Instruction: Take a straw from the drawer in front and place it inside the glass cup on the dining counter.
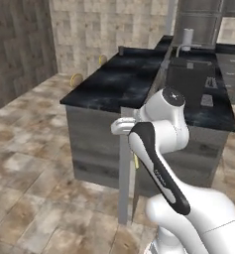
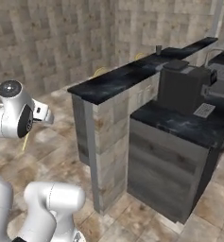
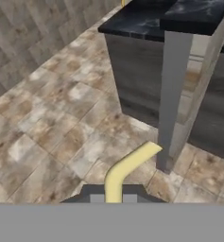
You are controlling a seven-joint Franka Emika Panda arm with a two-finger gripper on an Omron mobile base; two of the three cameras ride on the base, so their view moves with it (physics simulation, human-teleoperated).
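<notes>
We see the fingers (image 3: pixel 113 198) clamped on the straw (image 3: pixel 127 170): a pale yellow bent straw rises from between the two dark tips in the hand view, running straight up from them and then kinking toward the upper right. So the straw's long axis lies roughly along the line of the hand, with its free end pointing at the foot of the grey end post of the half wall. In the left base view a short yellow stretch of the straw (image 1: pixel 136 161) shows just beside the arm's dark forearm; in the right base view a thin yellow line hangs below the hand (image 2: pixel 25 142).

The dining bench (image 2: pixel 118 78), the wide black marbled slab on the grey base left of the stone half wall, stands ahead of the hand and above it. A small dark object, possibly the glass cup (image 2: pixel 158 48), sits far along that slab; it is too small to confirm. We judge that the coming move needs a rise and a carry forward along the slab, ending with the straw's free end turned downward over the cup.
</notes>
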